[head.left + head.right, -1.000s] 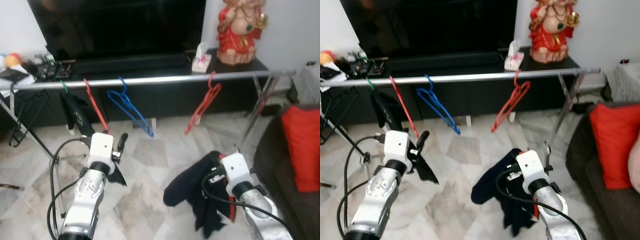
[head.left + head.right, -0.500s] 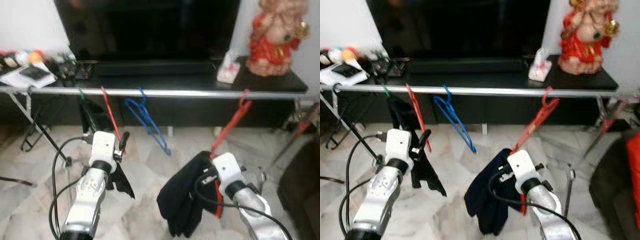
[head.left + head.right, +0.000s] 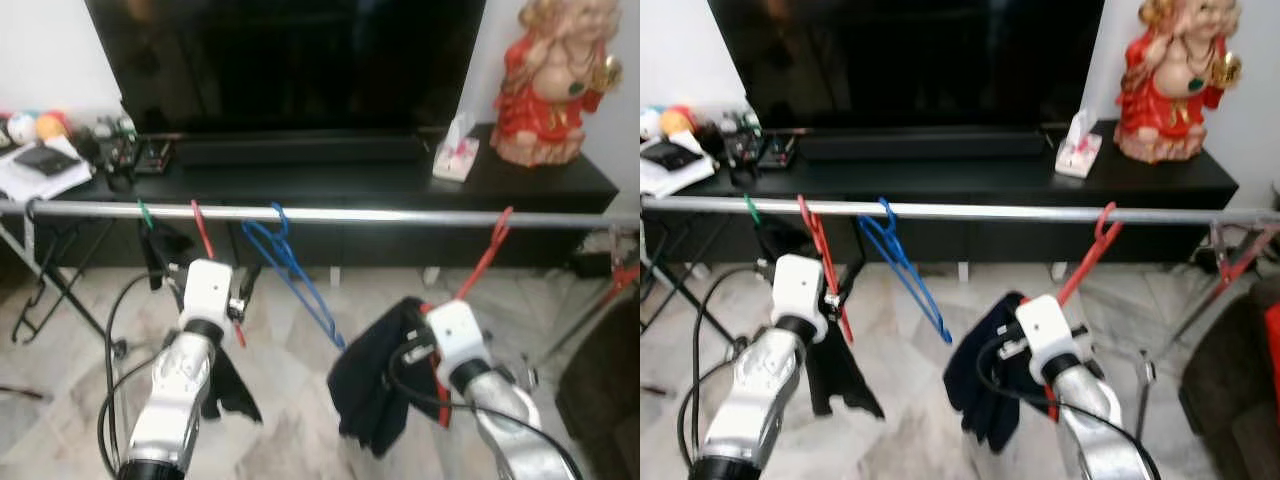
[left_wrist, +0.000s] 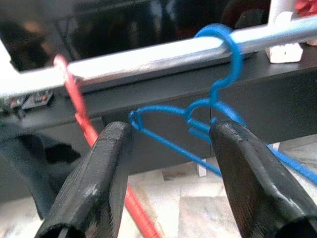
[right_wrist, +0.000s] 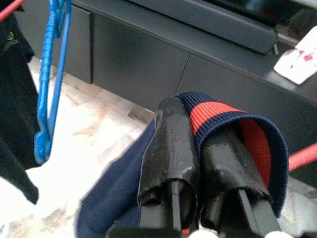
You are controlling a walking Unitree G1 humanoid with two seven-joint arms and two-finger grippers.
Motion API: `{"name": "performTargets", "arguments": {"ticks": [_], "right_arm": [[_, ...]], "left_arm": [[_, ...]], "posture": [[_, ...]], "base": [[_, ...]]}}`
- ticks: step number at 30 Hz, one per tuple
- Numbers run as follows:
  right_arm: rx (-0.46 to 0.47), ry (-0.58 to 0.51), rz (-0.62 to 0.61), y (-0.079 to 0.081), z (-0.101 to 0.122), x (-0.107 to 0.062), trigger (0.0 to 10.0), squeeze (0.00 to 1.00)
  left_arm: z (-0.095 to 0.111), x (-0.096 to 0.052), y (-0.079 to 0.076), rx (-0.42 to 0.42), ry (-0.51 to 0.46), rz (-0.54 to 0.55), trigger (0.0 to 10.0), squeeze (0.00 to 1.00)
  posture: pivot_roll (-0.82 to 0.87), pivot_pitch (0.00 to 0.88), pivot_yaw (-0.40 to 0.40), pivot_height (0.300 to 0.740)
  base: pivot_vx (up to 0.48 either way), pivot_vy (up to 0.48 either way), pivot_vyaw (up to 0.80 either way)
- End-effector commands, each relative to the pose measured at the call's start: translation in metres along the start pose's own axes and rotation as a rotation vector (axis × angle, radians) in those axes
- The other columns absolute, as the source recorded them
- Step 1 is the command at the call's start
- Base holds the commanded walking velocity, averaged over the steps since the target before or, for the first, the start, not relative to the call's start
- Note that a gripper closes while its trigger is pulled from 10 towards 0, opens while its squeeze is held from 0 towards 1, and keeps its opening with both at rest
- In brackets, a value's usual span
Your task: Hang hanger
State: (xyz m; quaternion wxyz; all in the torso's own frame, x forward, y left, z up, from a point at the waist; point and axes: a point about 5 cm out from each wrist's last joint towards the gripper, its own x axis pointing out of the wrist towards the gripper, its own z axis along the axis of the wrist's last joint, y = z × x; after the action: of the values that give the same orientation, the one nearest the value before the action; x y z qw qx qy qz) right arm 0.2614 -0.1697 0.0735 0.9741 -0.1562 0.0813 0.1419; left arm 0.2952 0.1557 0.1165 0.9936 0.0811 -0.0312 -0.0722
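A silver rail [image 3: 380, 214] runs across in front of me. On it hang a green hook with a black garment [image 3: 160, 245], a red hanger [image 3: 203, 232], a blue hanger [image 3: 292, 275] and another red hanger [image 3: 487, 255]. My left gripper [image 3: 240, 290] stands open just below the rail near the first red hanger; in the left wrist view its fingers [image 4: 106, 168] frame the blue hanger [image 4: 218, 106]. My right gripper [image 5: 195, 124] is shut on the red-banded collar of a navy garment [image 3: 375, 390], which droops below the rail.
Behind the rail are a black TV stand [image 3: 540, 190], a big dark screen, a red statue [image 3: 545, 85] and a tissue box [image 3: 455, 160]. Clutter lies at the stand's left end [image 3: 45, 165]. Rack legs splay at left [image 3: 60, 290] and right [image 3: 610, 285].
The whole view has shifted as the camera moved; the rail looks nearer and more level. The left gripper sits closer to the red hanger. The right gripper still grips the navy garment.
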Motion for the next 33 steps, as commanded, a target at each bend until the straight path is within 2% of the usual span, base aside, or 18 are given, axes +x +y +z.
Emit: {"name": "performTargets", "arguments": {"ticks": [1, 5, 8, 10, 16, 18, 19, 22, 23, 25, 27, 29, 31, 32, 33], "right_arm": [[0.002, -0.038, 0.010, 0.003, 0.009, 0.003, 10.0, 0.00], [-0.003, -0.036, 0.010, 0.003, 0.009, 0.003, 10.0, 0.00], [-0.005, -0.035, 0.014, 0.004, 0.009, 0.003, 10.0, 0.00], [-0.006, -0.035, 0.015, 0.004, 0.009, 0.003, 10.0, 0.00], [-0.011, -0.036, 0.020, 0.005, 0.010, 0.005, 10.0, 0.00], [-0.012, -0.037, 0.021, 0.006, 0.010, 0.005, 10.0, 0.00], [0.001, -0.045, 0.010, 0.005, 0.010, 0.004, 10.0, 0.00], [0.014, -0.043, -0.003, 0.003, 0.008, 0.003, 10.0, 0.00], [0.052, -0.005, -0.086, -0.005, -0.004, 0.002, 10.0, 0.00], [0.096, 0.070, -0.199, -0.017, -0.021, -0.002, 10.0, 0.00], [0.193, 0.112, -0.258, -0.022, -0.035, -0.007, 10.0, 0.00], [0.204, 0.127, -0.266, -0.023, -0.039, -0.008, 10.0, 0.00], [0.288, 0.161, -0.292, -0.023, -0.053, -0.014, 10.0, 0.00], [0.368, 0.153, -0.328, -0.026, -0.058, -0.018, 10.0, 0.00], [0.390, 0.153, -0.339, -0.028, -0.061, -0.020, 10.0, 0.00]], "left_arm": [[-0.005, -0.003, 0.008, -0.004, 0.039, 0.033, 10.0, 0.00], [-0.009, 0.002, 0.017, 0.027, 0.127, 0.137, 10.0, 0.00], [-0.009, 0.006, 0.022, -0.011, 0.166, 0.196, 10.0, 0.00], [-0.007, 0.010, 0.023, -0.025, 0.175, 0.202, 10.0, 0.00], [-0.006, 0.028, 0.010, -0.109, 0.214, 0.126, 10.0, 0.00], [-0.005, 0.031, 0.010, -0.102, 0.225, 0.132, 10.0, 0.00], [-0.002, 0.032, 0.011, -0.064, 0.178, 0.126, 10.0, 0.00], [0.001, 0.031, 0.011, 0.013, 0.136, 0.106, 10.0, 0.00], [0.002, 0.026, 0.012, 0.043, 0.092, 0.084, 10.0, 0.00], [0.000, 0.020, 0.015, 0.028, 0.082, 0.094, 10.0, 0.00], [-0.001, 0.014, 0.020, 0.029, 0.076, 0.110, 10.0, 0.00], [-0.002, 0.012, 0.021, 0.029, 0.074, 0.113, 10.0, 0.00], [-0.004, 0.006, 0.027, 0.027, 0.071, 0.140, 10.0, 0.00], [-0.005, 0.003, 0.029, 0.028, 0.063, 0.155, 10.0, 0.00], [-0.004, 0.002, 0.030, 0.027, 0.053, 0.162, 10.0, 0.00]], "posture": [[-0.14, 0.000, 0.025, 0.740], [-0.14, 0.000, 0.021, 0.740], [-0.14, 0.000, 0.020, 0.740], [-0.15, 0.000, 0.019, 0.740], [-0.15, 0.000, 0.023, 0.740], [-0.16, 0.000, 0.024, 0.740], [-0.16, 0.000, 0.026, 0.740], [-0.16, 0.000, 0.028, 0.740], [-0.16, 0.000, 0.026, 0.740], [-0.15, 0.000, 0.024, 0.740], [-0.15, 0.000, 0.024, 0.740], [-0.15, 0.000, 0.024, 0.740], [-0.15, 0.000, 0.022, 0.740], [-0.15, 0.000, 0.021, 0.740], [-0.15, 0.000, 0.022, 0.740]], "base": [[0.000, 0.000, 0.00], [0.000, 0.000, 0.00], [0.000, 0.000, 0.00], [0.000, 0.000, 0.00], [0.000, 0.000, 0.00], [0.000, 0.000, 0.00], [0.000, 0.000, 0.00], [0.000, 0.000, 0.00], [0.000, 0.000, 0.00], [0.000, 0.000, 0.00], [0.000, 0.000, 0.00], [0.000, 0.000, 0.00], [0.000, 0.000, 0.00], [0.000, 0.000, 0.00], [0.000, 0.000, 0.00]]}}
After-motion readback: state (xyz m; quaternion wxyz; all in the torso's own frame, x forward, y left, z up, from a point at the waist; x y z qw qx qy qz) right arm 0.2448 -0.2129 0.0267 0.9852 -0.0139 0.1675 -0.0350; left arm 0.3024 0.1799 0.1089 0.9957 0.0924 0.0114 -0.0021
